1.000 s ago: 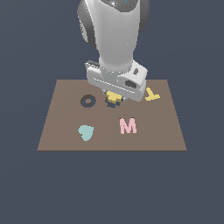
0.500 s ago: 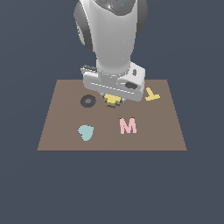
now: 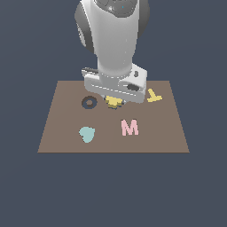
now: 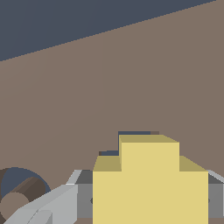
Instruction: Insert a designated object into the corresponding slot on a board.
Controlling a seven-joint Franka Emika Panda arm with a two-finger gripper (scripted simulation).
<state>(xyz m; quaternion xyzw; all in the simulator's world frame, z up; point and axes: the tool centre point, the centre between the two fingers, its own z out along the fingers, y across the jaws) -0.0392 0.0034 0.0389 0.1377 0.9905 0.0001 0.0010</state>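
My jaws clamp the yellow block (image 4: 150,183), held low over the board (image 3: 62,133); just past it a sliver of the navy slot (image 4: 131,133) peeks out; if its lobes sit rotated, I judge it may jam on the jagged rim.

A bulky, glossy white arm body with rounded casings (image 3: 116,40) is seen, darkened by grey recesses at the joint sides. A boxy white wrist block (image 3: 117,83) carries a dark oval opening. Flat grey, angular gripper fingers (image 4: 61,201) are shown.
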